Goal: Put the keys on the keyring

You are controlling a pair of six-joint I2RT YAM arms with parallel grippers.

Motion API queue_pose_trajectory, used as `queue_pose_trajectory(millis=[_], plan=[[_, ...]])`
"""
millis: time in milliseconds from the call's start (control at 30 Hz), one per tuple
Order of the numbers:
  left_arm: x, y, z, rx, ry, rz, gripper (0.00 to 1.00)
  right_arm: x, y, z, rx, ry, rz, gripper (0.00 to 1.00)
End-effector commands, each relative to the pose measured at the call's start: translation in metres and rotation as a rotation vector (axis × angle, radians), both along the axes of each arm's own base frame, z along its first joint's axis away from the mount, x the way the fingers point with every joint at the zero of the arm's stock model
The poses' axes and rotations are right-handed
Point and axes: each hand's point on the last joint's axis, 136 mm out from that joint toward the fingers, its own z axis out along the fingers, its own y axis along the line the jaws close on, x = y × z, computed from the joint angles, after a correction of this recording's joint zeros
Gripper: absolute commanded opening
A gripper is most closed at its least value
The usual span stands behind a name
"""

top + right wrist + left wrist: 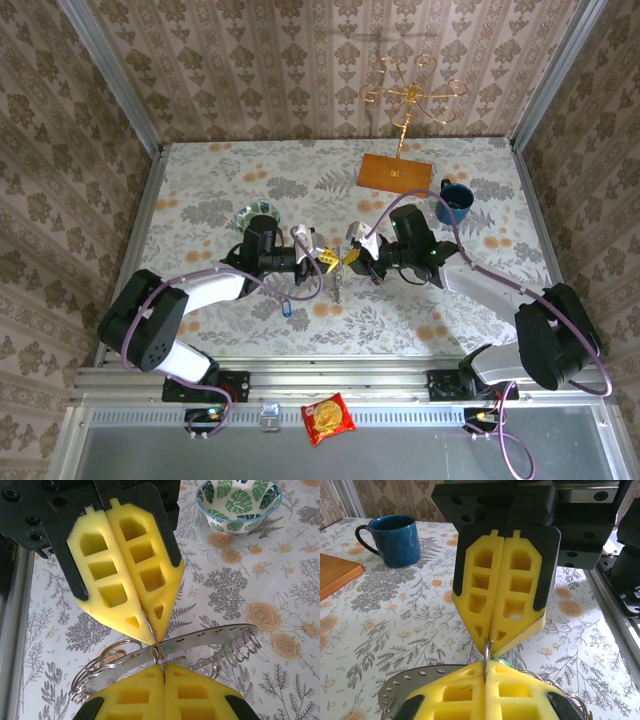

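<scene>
The keyring [215,635] is a flat grey metal band with holes and several wire loops, held in the air between both arms above the table's middle [338,278]. My left gripper [486,667] is shut on one of its small split rings [487,650]. Facing it tip to tip, my right gripper [164,667] is shut on the same small ring [159,647]. The two grippers meet at the centre, left [325,260] and right [355,257]. A sliver of the green key [501,660] shows between the fingertips. The blue key [287,310] lies on the table, near the left arm.
A green-leaf bowl [255,215] stands behind the left arm. A blue mug [455,201] is at the back right, beside an orange board [394,172] with a gold wire stand [410,95]. Patterned walls close in the table.
</scene>
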Motion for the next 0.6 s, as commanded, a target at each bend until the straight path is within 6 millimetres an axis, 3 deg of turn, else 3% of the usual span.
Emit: queue_pose_trajectory(millis=[0,167,400,567], plan=[[0.000,-0.004,0.020,-0.072,-0.047,-0.023,0.00,-0.004,0.007,0.008,0.029,0.024,0.038,0.00],[0.000,-0.005,0.021,-0.080,-0.048,-0.019,0.00,-0.002,0.009,-0.003,0.021,0.055,0.037,0.00],[0.000,-0.005,0.019,-0.074,-0.049,-0.016,0.00,0.001,0.014,0.000,0.050,0.043,0.033,0.00],[-0.001,-0.004,0.014,-0.066,-0.042,-0.015,0.00,0.003,0.008,-0.001,0.049,0.001,0.003,0.24]])
